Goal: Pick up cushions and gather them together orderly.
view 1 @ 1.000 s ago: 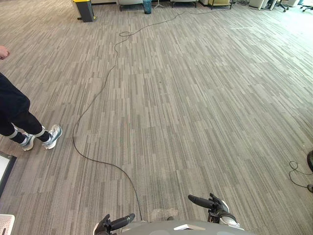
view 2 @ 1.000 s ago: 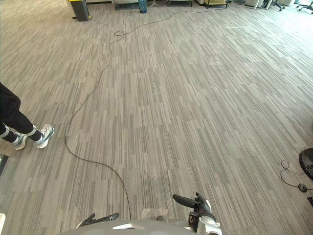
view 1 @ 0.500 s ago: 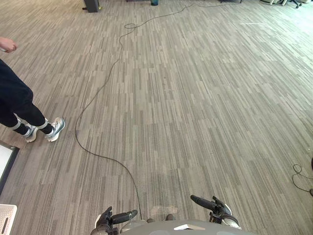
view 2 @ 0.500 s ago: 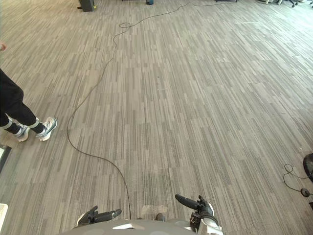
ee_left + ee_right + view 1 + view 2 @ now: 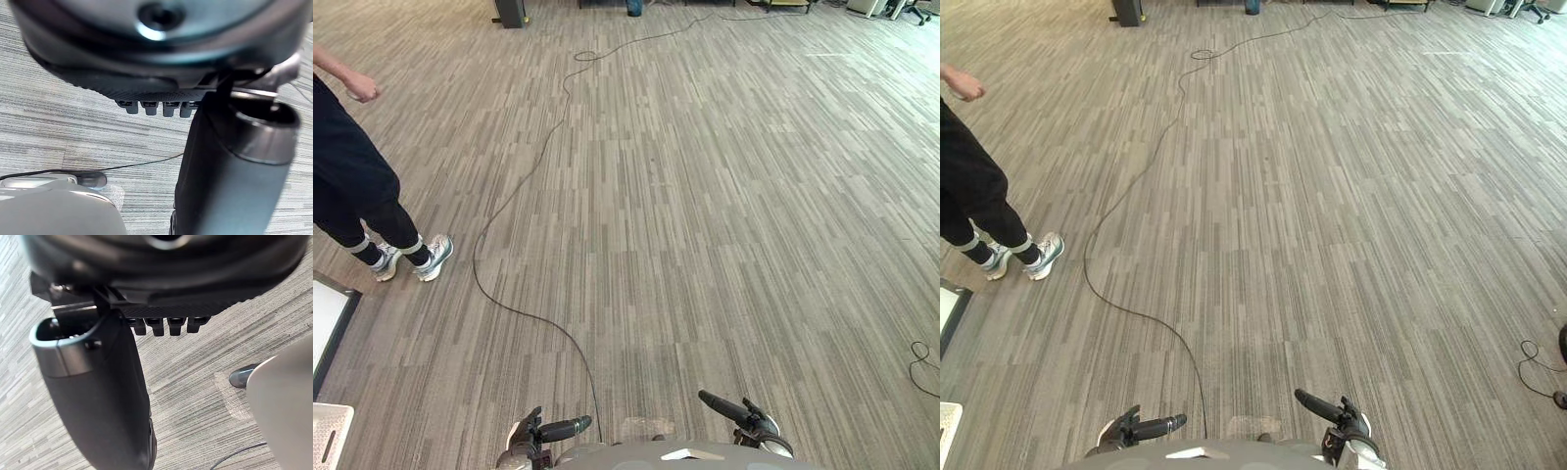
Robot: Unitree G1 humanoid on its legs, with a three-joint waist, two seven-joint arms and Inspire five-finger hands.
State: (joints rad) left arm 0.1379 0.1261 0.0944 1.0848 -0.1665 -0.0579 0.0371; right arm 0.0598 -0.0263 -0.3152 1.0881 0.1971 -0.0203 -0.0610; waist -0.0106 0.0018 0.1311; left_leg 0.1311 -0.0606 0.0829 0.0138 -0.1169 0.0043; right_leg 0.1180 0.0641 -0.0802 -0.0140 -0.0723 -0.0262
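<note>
Since a second ago my head has swung, so the whole scene has shifted and more of the person (image 5: 352, 176) shows at my left – one hand (image 5: 360, 91) out, pale shoes (image 5: 431, 257) just beside me on the carpet (image 5: 724, 196). Ahead and to my right the striped floor runs open as far as the furniture at the far edge. At my near left lie a dark-framed white panel (image 5: 328, 328) and the corner of a white crate (image 5: 328, 436). A thin cord (image 5: 925, 354) loops at the right edge – the right eye view also catches a dark round thing (image 5: 1563, 343) beside it. My left hand (image 5: 558, 429) and right hand (image 5: 744, 421) hang low, fingers relaxed, holding nothing. Where the cushions lie I cannot tell.
</note>
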